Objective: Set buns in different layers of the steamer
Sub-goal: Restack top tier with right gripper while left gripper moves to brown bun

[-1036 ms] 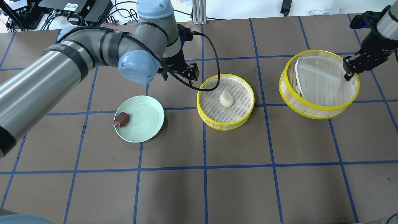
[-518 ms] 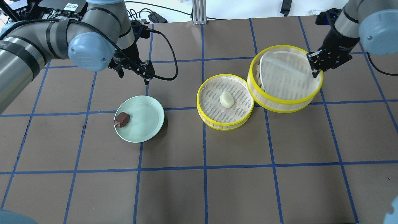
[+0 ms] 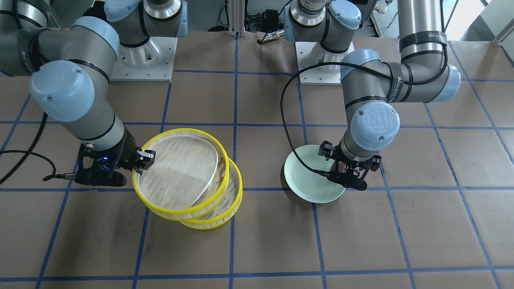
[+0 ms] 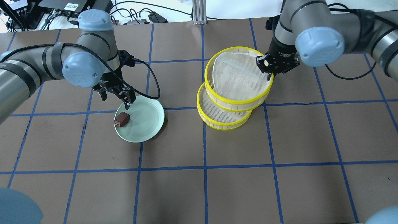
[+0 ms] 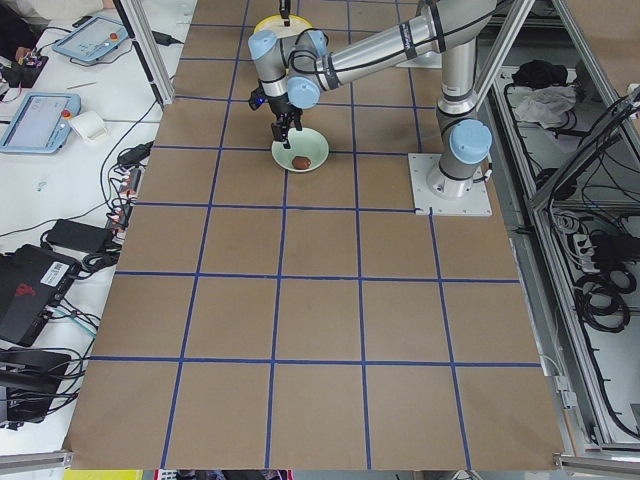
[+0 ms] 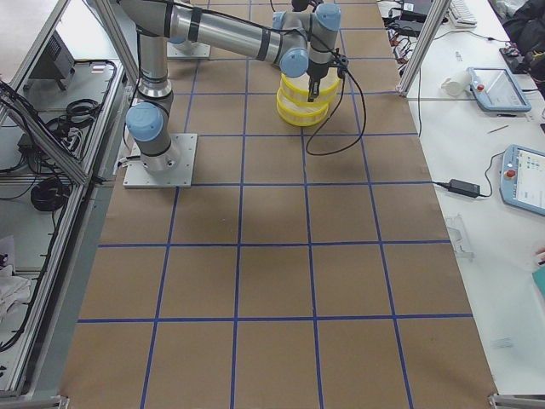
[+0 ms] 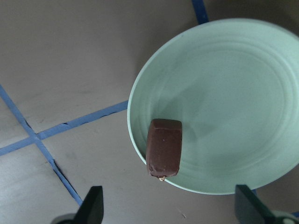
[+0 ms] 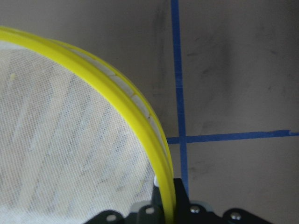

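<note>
The steamer's upper layer (image 4: 236,77), yellow-rimmed with a whitish liner, hangs tilted over the lower layer (image 4: 222,119), offset toward the far right. My right gripper (image 4: 268,67) is shut on its rim (image 8: 140,112). I cannot tell whether the two layers touch. The cream-white bun is hidden beneath the upper layer. The dark brown bun (image 4: 122,119) lies at the left edge of the pale green plate (image 4: 146,121). My left gripper (image 4: 117,99) hovers open just behind it, and the wrist view shows the bun (image 7: 163,147) between the spread fingers (image 7: 93,207).
Brown paper with a blue tape grid covers the table. Cables, boxes and a metal post (image 4: 198,12) line the far edge. A black cable (image 4: 149,77) loops from the left wrist above the plate. Bare table lies in front of the plate and steamer.
My right gripper has carried the upper layer leftward over the lower layer, covering the white bun. My left gripper has moved left and nearer, to above the plate's left edge.
</note>
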Available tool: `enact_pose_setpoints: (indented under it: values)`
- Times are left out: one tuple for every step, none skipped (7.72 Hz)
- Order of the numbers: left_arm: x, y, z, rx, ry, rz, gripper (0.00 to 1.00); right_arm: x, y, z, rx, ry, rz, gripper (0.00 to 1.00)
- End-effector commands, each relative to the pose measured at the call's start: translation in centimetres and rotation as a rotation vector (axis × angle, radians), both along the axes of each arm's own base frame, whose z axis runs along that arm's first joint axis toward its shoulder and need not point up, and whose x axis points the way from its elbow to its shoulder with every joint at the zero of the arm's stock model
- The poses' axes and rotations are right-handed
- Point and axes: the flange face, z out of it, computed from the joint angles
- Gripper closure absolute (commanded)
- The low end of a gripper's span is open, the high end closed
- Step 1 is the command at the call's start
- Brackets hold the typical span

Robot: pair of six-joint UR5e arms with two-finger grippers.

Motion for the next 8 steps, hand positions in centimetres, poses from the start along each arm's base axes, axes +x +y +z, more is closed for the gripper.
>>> enact_pose_setpoints:
  values:
    - [0.0, 0.2, -4.4, 0.073, 0.031, 0.007, 0.00, 4.6, -0.3, -2.8, -0.009, 0.002, -0.018, 1.00]
    - [0.1, -0.1, -5.5, 0.080, 0.029, 0.003, 0.00, 4.5, -0.2, -3.7, 0.007, 0.003, -0.011, 1.00]
    - [0.2, -0.1, -5.8, 0.086, 0.021, -0.002, 0.00, 4.4, -0.1, -4.4, -0.001, 0.005, -0.006, 1.00]
    - [0.2, -0.3, -6.1, 0.089, 0.021, -0.002, 0.00, 4.2, 0.1, -5.2, 0.008, 0.012, 0.003, 1.00]
    - [0.2, -0.6, -7.2, 0.087, 0.020, -0.003, 0.00, 4.1, 0.1, -5.2, 0.006, 0.013, 0.005, 1.00]
    - [0.3, -0.8, -8.3, 0.097, 0.011, -0.005, 0.00, 4.1, 0.1, -5.3, 0.009, 0.010, 0.003, 1.00]
    - [0.4, -0.8, -8.8, 0.105, 0.003, -0.009, 0.00, 4.1, 0.4, -5.9, 0.022, 0.010, 0.003, 1.00]
    - [0.4, -0.4, -9.2, 0.115, 0.003, -0.008, 0.00, 3.9, 0.5, -6.5, 0.014, 0.009, 0.005, 1.00]
